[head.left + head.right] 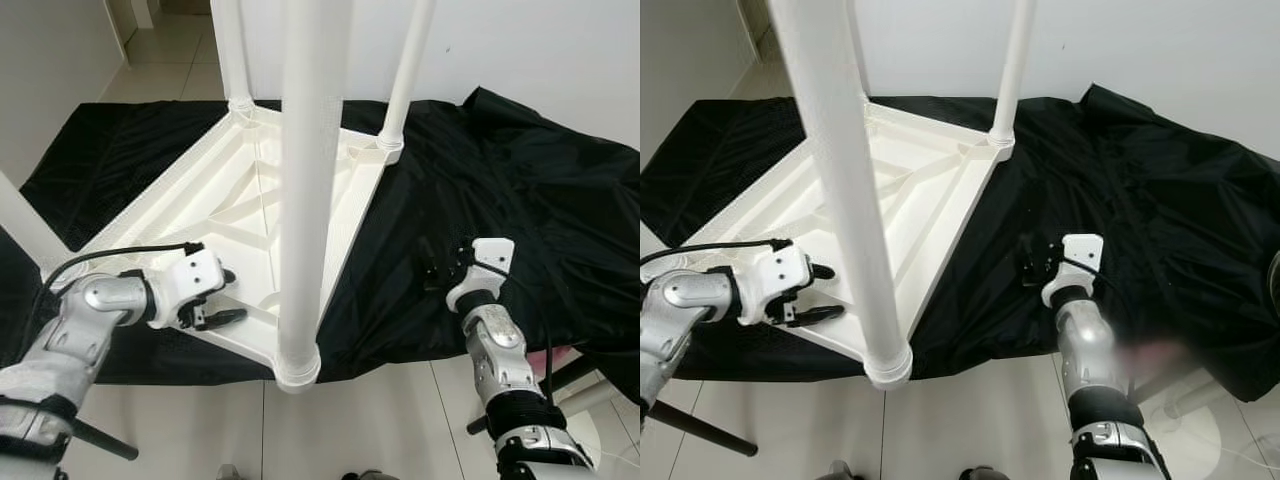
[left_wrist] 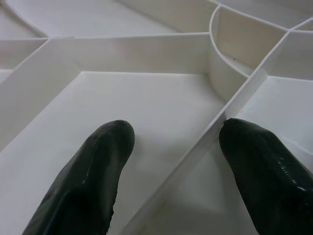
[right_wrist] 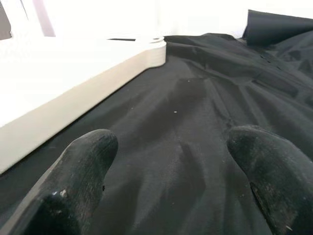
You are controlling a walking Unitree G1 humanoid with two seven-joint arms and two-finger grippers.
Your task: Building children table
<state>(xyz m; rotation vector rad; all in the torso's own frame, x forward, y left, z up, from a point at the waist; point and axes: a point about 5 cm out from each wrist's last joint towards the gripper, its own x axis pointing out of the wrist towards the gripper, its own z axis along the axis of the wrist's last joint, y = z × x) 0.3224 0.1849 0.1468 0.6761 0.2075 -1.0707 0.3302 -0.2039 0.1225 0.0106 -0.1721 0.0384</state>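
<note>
A white plastic children's table [image 1: 235,190] lies upside down on a black cloth [image 1: 500,170], ribbed underside facing up. Its legs stand upward: the nearest leg [image 1: 302,180] sits in the front corner socket [image 1: 297,365], two more legs [image 1: 405,70] rise at the far corners, and another leg [image 1: 20,220] shows at the left edge. My left gripper [image 1: 228,297] is open over the underside near the front left edge, its fingers [image 2: 93,171] either side of a thin rib [image 2: 195,152]. My right gripper [image 1: 432,264] is open just above the cloth, right of the tabletop's edge [image 3: 73,93], holding nothing.
A white wall [image 1: 540,50] stands close behind the cloth. Pale tiled floor [image 1: 380,420] lies in front, with a black bar [image 1: 100,440] at the lower left and a white stand base [image 1: 1200,420] at the lower right.
</note>
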